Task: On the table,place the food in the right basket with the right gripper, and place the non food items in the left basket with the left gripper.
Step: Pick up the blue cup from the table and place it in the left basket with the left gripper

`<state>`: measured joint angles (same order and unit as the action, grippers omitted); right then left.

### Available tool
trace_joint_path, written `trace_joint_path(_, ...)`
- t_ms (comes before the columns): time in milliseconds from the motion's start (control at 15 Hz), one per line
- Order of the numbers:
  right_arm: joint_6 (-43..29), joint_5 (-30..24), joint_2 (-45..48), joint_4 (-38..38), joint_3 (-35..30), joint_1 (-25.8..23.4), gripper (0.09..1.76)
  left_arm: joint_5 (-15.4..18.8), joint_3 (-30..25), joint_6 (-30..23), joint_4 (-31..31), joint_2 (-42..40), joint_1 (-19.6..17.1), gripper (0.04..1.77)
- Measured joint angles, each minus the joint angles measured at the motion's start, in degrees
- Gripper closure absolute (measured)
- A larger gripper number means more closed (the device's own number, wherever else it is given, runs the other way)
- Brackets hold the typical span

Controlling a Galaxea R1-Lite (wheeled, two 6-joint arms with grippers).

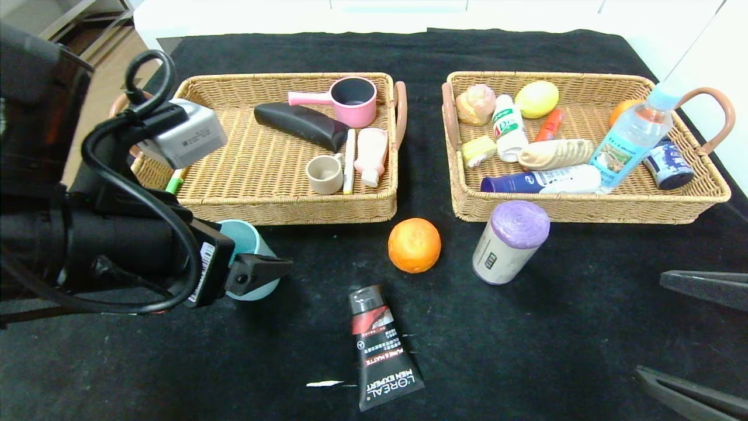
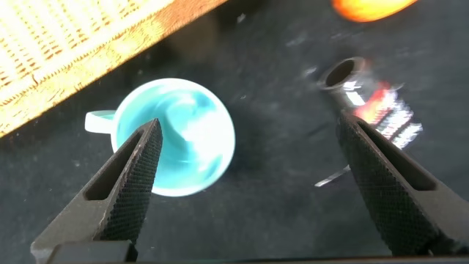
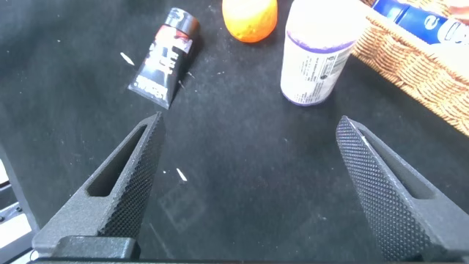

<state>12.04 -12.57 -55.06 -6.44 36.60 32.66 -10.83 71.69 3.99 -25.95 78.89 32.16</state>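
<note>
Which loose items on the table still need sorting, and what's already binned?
Still to sort: teal cup under the open left tool, orange, purple-capped roll, black tube.

Already binned: pink pot, beige cup, water bottle, lemon.

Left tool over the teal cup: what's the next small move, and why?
Probably lower the left tool a little and close on the teal cup. Its fingers are open; one finger already overlaps the cup's rim in the wrist view, and the cup, a non-food item, sits upright on the table just in front of the left basket.
</note>
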Motion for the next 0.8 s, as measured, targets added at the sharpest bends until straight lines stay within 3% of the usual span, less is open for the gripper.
trace_joint_path(267,0.33,0.01,0.39,-0.01,0.04,-0.11,0.15,-1.57,1.46,-0.11,-1.52,4.44,-0.74,0.09)
trace_joint_path(800,0.35,0.01,0.13,-0.01,-0.18,-0.26,0.15,-1.41,0.9,-0.46,-0.69,8.46,-2.17,0.09)
